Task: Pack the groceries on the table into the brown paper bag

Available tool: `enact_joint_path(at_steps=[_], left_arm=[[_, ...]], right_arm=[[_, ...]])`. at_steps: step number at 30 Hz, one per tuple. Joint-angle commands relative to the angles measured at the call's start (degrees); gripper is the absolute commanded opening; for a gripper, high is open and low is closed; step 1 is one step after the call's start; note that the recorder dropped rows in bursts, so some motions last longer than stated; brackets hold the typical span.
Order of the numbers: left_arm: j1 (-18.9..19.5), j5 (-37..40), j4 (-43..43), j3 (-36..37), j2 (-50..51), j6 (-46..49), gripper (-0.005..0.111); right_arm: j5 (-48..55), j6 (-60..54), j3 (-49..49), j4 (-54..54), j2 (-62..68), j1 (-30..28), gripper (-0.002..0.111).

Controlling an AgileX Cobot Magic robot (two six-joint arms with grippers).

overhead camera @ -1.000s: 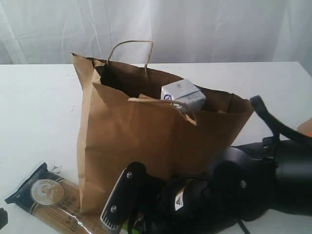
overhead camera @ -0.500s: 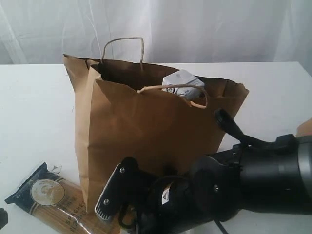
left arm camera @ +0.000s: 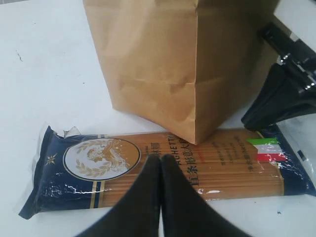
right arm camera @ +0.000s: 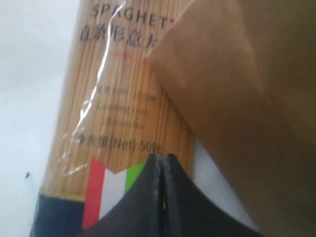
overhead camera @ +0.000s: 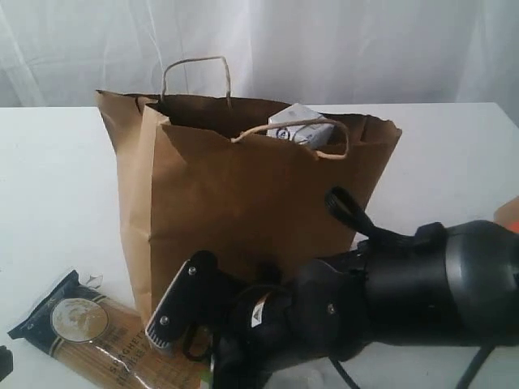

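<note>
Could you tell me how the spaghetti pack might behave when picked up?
The spaghetti pack looks long and stiff, so gripped at one end it would probably tilt. Its glossy film wrap may be slippery.

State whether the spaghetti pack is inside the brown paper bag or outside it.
Outside. The spaghetti pack lies flat on the white table, at the foot of the upright brown paper bag.
</note>
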Motion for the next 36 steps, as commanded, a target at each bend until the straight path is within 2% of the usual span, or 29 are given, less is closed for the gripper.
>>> enact_joint_path(at_steps=[1, 12, 21, 36], left_arm=[[-0.2, 0.0, -0.1, 0.2, -0.5, -0.3, 0.0], [-0.2, 0.0, -0.1, 0.2, -0.5, -0.3, 0.0], [-0.2, 0.0, -0.1, 0.2, -0.5, -0.3, 0.0], [-0.2, 0.0, -0.1, 0.2, -0.5, -0.3, 0.0]], right_arm=[[-1.9, 0.0, -4.3, -0.3, 2.6, 0.0, 0.0], [-10.0, 1.3, -6.2, 0.0, 8.9, -0.1, 0.0], [-9.3, 1.3, -10.3, 0.0, 11.1, -0.1, 0.0], [8.0, 1.6, -10.3, 0.1, 7.8, 0.7, 0.0]])
